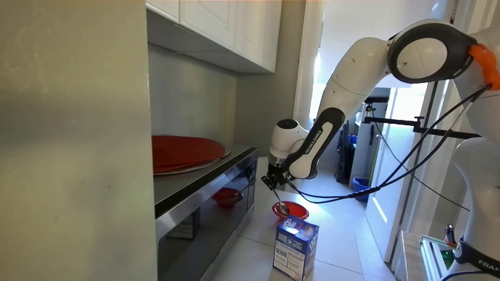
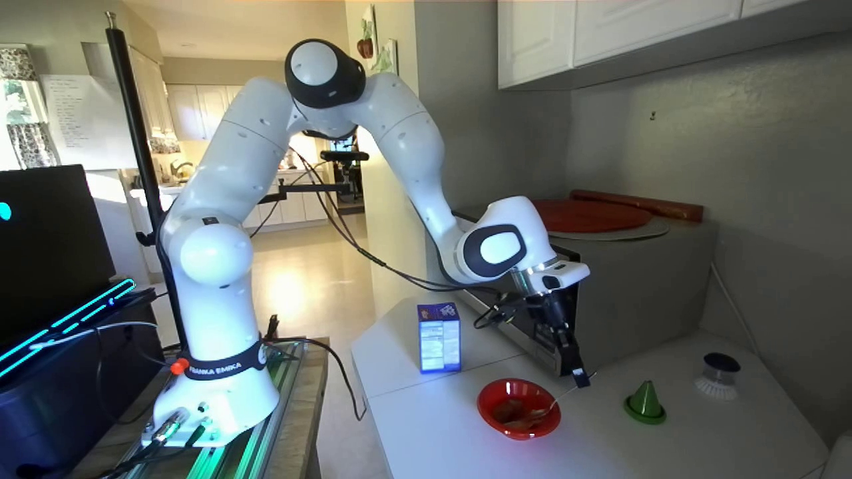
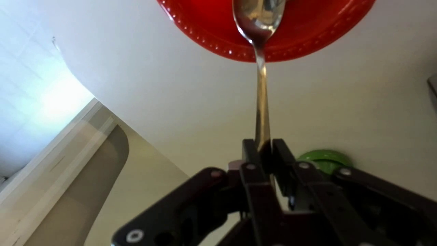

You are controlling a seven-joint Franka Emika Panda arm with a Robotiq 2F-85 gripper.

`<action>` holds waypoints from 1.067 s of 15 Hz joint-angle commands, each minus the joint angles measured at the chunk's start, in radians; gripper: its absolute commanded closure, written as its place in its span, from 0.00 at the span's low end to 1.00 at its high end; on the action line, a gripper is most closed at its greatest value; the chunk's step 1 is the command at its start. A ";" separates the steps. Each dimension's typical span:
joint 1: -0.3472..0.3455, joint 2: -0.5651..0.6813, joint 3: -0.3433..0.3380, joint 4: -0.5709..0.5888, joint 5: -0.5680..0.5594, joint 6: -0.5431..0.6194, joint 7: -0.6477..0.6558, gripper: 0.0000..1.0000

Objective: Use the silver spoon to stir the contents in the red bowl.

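The small red bowl stands on the white counter, in both exterior views (image 1: 301, 211) (image 2: 490, 404); its near rim (image 3: 211, 40) shows at the top of the wrist view. My gripper (image 3: 262, 145) is shut on the handle of the silver spoon (image 3: 262, 99). The gripper is above and beside the bowl in both exterior views (image 1: 270, 183) (image 2: 580, 378). The spoon slants down, with its head over or inside the bowl, in both exterior views (image 1: 283, 208) (image 2: 567, 392). Something brownish shows in the bowl in an exterior view; what it is, and whether the spoon touches it, I cannot tell.
A blue-and-white carton (image 1: 293, 249) stands near the bowl. A green cone-shaped thing (image 2: 644, 402) and a round brush (image 2: 719, 376) stand on the counter past the gripper. A microwave (image 2: 645, 286) is behind, with a large flat red dish (image 2: 592, 216) on top. White cabinets (image 1: 211, 23) hang above.
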 commanded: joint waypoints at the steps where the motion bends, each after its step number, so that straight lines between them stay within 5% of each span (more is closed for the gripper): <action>1: 0.014 0.024 -0.045 -0.009 -0.005 -0.003 0.010 0.96; 7: 0.041 0.004 -0.031 -0.050 0.002 -0.009 -0.023 0.96; 16: 0.015 0.016 0.061 0.040 0.019 -0.017 -0.036 0.96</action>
